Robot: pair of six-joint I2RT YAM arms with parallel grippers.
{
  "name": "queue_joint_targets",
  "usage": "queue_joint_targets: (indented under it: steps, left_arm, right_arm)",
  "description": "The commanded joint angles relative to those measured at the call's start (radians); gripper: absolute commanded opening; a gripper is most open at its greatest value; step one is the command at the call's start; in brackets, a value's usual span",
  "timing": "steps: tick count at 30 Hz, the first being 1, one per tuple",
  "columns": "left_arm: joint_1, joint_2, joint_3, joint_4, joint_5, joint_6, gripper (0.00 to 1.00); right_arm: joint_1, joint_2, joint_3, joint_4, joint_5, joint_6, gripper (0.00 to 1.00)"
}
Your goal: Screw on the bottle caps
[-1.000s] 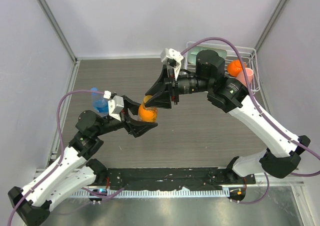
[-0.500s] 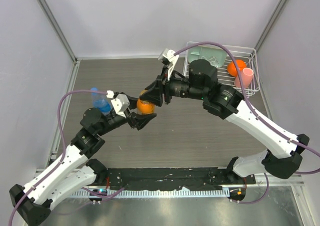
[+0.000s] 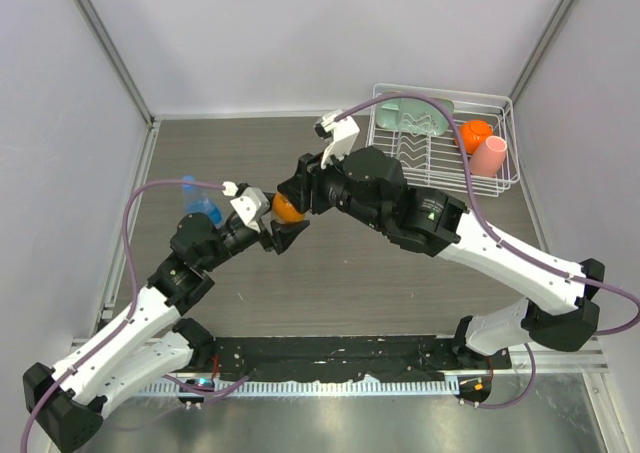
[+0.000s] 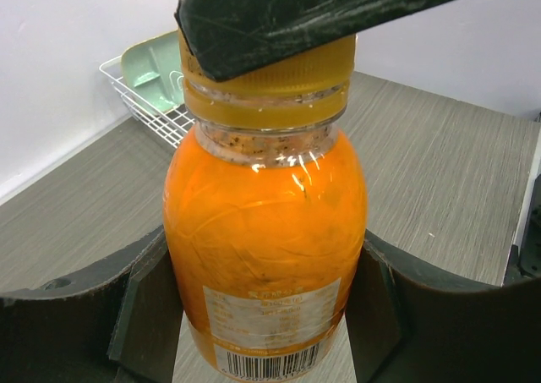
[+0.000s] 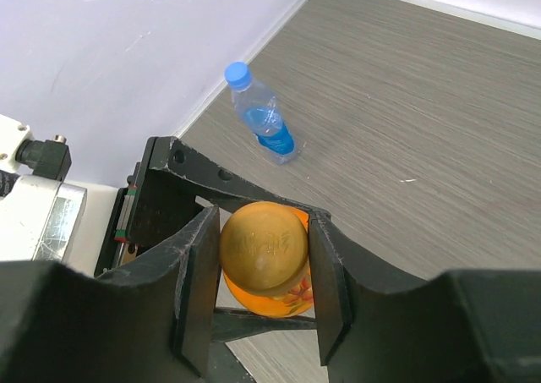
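Observation:
My left gripper (image 3: pixel 279 226) is shut on the squat orange bottle (image 4: pixel 264 231) and holds it upright above the table; the bottle also shows in the top view (image 3: pixel 287 209). The orange-amber cap (image 4: pixel 269 83) sits on its neck. My right gripper (image 5: pixel 260 273) is shut on that cap (image 5: pixel 263 244) from above, one finger on each side. The clear bottle with the blue label (image 5: pixel 265 127) stands at the left of the table with its blue cap (image 5: pixel 237 73) on top; it also shows in the top view (image 3: pixel 199 205), behind my left arm.
A white wire rack (image 3: pixel 500 173) stands at the back right with a green tray (image 3: pixel 415 118), an orange cup (image 3: pixel 473 133) and a pink cup (image 3: pixel 489 156) in it. Grey walls close in the left, back and right.
Both arms have carried the orange bottle left and back. My right wrist has swung over it and turned, its fingers still on the cap.

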Motion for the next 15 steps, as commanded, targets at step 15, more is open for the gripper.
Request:
queue_joint_targets:
  steps: [15]
  left_arm:
    - [0.017, -0.068, -0.004, 0.234, 0.018, -0.065, 0.00]
  right_arm:
    - [0.036, 0.010, 0.207, -0.251, -0.006, -0.120, 0.71]
